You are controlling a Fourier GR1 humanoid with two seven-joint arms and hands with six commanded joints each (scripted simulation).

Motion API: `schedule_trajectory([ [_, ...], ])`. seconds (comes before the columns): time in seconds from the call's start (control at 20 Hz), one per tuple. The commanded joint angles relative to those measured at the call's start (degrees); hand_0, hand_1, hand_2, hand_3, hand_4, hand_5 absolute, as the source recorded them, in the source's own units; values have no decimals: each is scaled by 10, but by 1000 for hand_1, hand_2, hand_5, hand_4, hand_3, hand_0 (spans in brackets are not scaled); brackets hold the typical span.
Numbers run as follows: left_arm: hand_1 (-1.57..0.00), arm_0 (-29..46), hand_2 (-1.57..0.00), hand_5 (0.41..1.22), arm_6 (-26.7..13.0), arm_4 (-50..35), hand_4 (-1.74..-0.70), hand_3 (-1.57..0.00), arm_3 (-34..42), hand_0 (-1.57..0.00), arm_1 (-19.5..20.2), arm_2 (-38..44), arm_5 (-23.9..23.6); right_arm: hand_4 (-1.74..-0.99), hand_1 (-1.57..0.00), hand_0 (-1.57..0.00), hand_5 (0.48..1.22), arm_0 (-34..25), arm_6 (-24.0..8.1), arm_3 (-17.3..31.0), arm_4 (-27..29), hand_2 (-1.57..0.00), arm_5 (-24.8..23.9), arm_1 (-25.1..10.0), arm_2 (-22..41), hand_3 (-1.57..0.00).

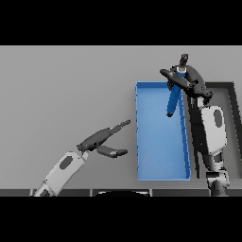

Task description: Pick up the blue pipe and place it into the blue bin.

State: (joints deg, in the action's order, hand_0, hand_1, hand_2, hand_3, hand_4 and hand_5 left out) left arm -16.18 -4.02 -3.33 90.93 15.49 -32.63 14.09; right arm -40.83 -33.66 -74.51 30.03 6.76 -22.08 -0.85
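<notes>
Blue pipe [173, 99] is held curled in right hand [189, 81] over blue bin [160, 176] far-right corner; if released tilted, rim may be struck; left hand [101, 140] idle, relaxed.

A grey surface [66, 94] spreads wide beneath both hands. A dark-rimmed grey tray [231, 101] sits just beside the right hand, under its arm.

— What colours do you see?
— My bench [66, 94] is plain grey. The bin [158, 151] and pipe [173, 101] are both blue.
— And you?
— My right hand [189, 81] and left hand [101, 141] are dark; my arms white and grey.
</notes>
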Motion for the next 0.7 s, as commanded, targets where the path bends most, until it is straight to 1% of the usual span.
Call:
schedule_trajectory([
  [0.0,1,-7,1,470,-2,3,-827,1,-8,1,-3,1,-2,-1499,-1571,-1571,1221,14,-9,-3,-8,-1571,-19,2,2,-1571],
  [0.05,1,-8,1,470,-3,4,-829,1,-10,1,-8,0,-3,-1499,-1571,-1571,1221,34,-13,-11,-9,-1571,-35,-6,16,-1571],
  [0.1,1,-8,1,470,-3,2,-828,1,-10,1,-7,1,-2,-1548,-1571,-1571,1221,48,-13,-14,-11,-1571,-43,-18,33,-1351],
  [0.15,1,-4,1,470,2,1,-826,1,-8,1,0,3,-1,-1586,-1571,-1571,1221,65,-13,-21,-7,-1571,-47,-30,53,-1080],
  [0.2,1,-3,1,471,0,-2,-827,1,-4,1,-2,3,-2,-1569,-1571,-1571,1221,78,-13,-16,-7,-1571,-48,-40,70,-1178],
  [0.25,1,-3,1,472,0,1,-827,1,-4,1,-3,0,-2,-1603,-1571,-1571,1221,91,-13,-15,3,-1571,-59,-48,92,-1041],
  [0.3,1,-2,1,474,-5,2,-827,1,2,1,-6,-4,-3,-1631,-1571,-1571,1221,97,-13,-12,8,-1571,-72,-61,118,-852],
  [0.35,1,-5,1,475,-7,1,-826,1,1,1,-4,-1,-3,-1653,-1571,-1571,1205,102,-13,-9,18,-1571,-81,-71,144,-693],
  [0.4,1,-9,1,474,-15,3,-826,1,-3,1,-11,-3,-7,-1617,-1571,-1571,1194,100,-13,1,34,-1571,-101,-84,172,-869],
  [0.45,1,-6,1,474,-11,1,-827,1,1,1,-6,-2,-4,-1583,-1571,-1571,1199,97,-13,10,65,-1571,-125,-100,205,-1009],
  [0.5,1,-6,1,474,-10,2,-829,1,-1,1,-8,-4,-4,-1534,-1382,-1465,1190,93,-13,23,106,-1333,-152,-116,234,-807],
  [0.55,1,-4,1,476,-11,2,-830,1,2,1,-8,-3,-5,-1477,-1106,-1172,1178,80,-13,38,142,-1066,-159,-132,266,-646],
  [0.6,1,-4,1,476,-5,3,-829,1,-2,1,-6,-3,-4,-1404,-884,-937,1159,72,-13,41,184,-853,-167,-148,300,-516],
  [0.65,1,-2,1,476,-5,1,-828,1,4,1,-8,-3,-5,-1344,-707,-749,1172,61,-13,49,221,-682,-181,-168,334,-413],
])
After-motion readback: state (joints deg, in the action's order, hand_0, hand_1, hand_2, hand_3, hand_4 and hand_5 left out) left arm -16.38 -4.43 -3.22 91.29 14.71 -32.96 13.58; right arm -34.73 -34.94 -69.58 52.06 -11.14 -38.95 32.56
